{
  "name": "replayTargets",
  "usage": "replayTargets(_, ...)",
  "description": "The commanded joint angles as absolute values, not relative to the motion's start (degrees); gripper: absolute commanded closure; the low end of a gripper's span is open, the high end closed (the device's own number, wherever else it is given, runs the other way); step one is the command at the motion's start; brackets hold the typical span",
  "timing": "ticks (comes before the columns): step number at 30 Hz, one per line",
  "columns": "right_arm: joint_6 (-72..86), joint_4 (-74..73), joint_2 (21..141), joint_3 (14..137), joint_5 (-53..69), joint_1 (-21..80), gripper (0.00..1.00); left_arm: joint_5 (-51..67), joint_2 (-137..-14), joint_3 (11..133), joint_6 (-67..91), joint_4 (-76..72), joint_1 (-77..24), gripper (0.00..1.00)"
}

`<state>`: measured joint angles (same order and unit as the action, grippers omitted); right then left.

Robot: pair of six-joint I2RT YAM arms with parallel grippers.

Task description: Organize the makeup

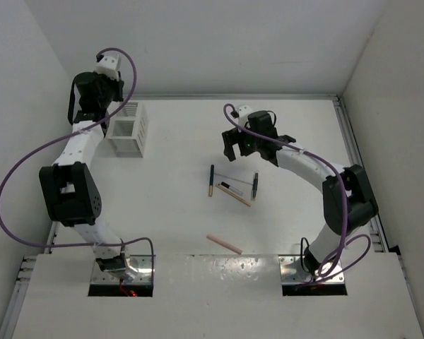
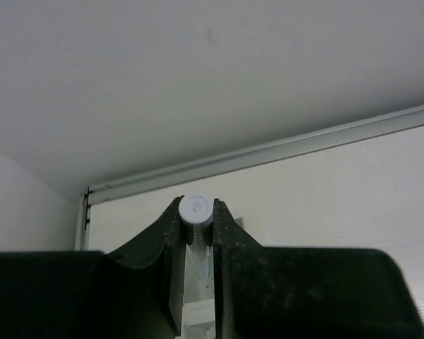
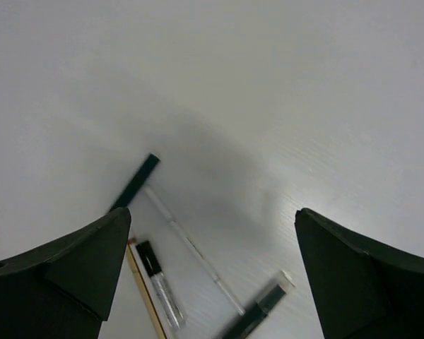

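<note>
Out on the middle of the table [image 1: 177, 148], a black stick [image 1: 211, 180] with a gold tip, a tan stick [image 1: 234, 195] and a dark stick [image 1: 255, 185] lie bunched close by the right gripper [image 3: 212, 215], whose fingers stand wide apart, while the left gripper [image 2: 196, 227], by the white rack [image 1: 127, 128], pinches a pale stick [image 2: 196, 208].

White surface [image 1: 169, 226] carrying a slotted rack [image 1: 127, 128] and loose sticks.
Black-gold stick [image 1: 211, 180], tan stick [image 1: 234, 195] and grey stick [image 1: 255, 185] cluster centrally; pink stick [image 1: 224, 244] lies apart.
</note>
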<state>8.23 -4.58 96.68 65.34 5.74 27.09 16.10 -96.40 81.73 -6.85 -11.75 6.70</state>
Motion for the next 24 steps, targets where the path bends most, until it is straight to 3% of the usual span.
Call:
replayTargets(1,7.11,-9.67,92.2,63.03,0.53,24.45,0.0,14.32,-100.27,83.06,-7.03,-15.29,9.48,1.0)
replayTargets(10,11.16,-17.31,92.9,62.05,-3.07,21.0,0.0,19.23,-108.45,82.53,-8.44,-20.82,10.02,1.0)
replayTargets(13,12.03,-19.51,92.73,61.53,-4.66,21.09,0.07,19.78,-109.16,83.05,-7.39,-21.53,10.02,1.0)
replayTargets(17,14.41,-20.3,91.94,59.33,-6.32,21.01,0.31,19.25,-111.09,83.06,-7.81,-19.34,10.02,1.0)
replayTargets(18,14.68,-20.39,92.28,58.63,-6.76,21.09,0.36,19.77,-111.09,83.06,-8.43,-18.64,10.02,0.94)
replayTargets(21,15.73,-21.18,93.42,58.88,-6.42,21.09,0.54,23.2,-111.09,82.44,-10.2,-15.21,10.02,0.57)
replayTargets(24,17.75,-23.99,95.18,60.2,-6.15,21.09,0.59,23.82,-110.48,82.44,-10.72,-12.57,10.02,0.45)
